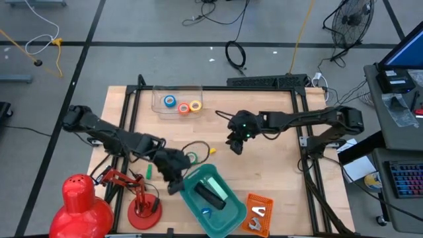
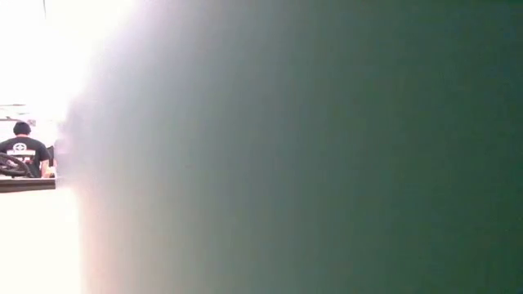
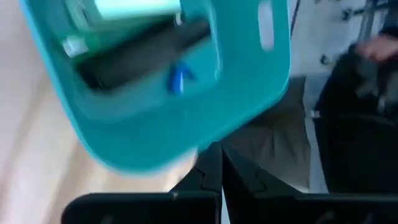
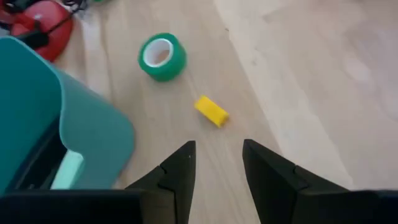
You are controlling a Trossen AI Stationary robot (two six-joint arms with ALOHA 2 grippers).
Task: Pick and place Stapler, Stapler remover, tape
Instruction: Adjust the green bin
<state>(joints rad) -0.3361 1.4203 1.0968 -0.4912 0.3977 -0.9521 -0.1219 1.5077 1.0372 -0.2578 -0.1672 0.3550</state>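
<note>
Four tape rolls in play: blue (image 1: 170, 100), orange (image 1: 183, 108) and yellow (image 1: 195, 105) inside the clear tray (image 1: 158, 92) at the far side of the worktop (image 1: 277, 172), green roll (image 4: 161, 56) lying flat on bare wood near the teal bin (image 1: 225, 215). Probably light, stiff and smooth-sided; best pinched across the ring, one finger in the hole. Left claw (image 3: 221, 163) fully closed on nothing, right at the bin's rim. Right claw (image 4: 217, 165) hovering mid-worktop, parted and empty, aimed past a small yellow block (image 4: 211, 111) just beside the green roll. Stapler (image 1: 213, 195) already lying in the bin; what looks like the staple remover (image 1: 258, 213) on an orange tray (image 1: 263, 198) near the front edge. Plenty of open wood around the roll; red lamp (image 1: 82, 201) and cables crowding the left.
</note>
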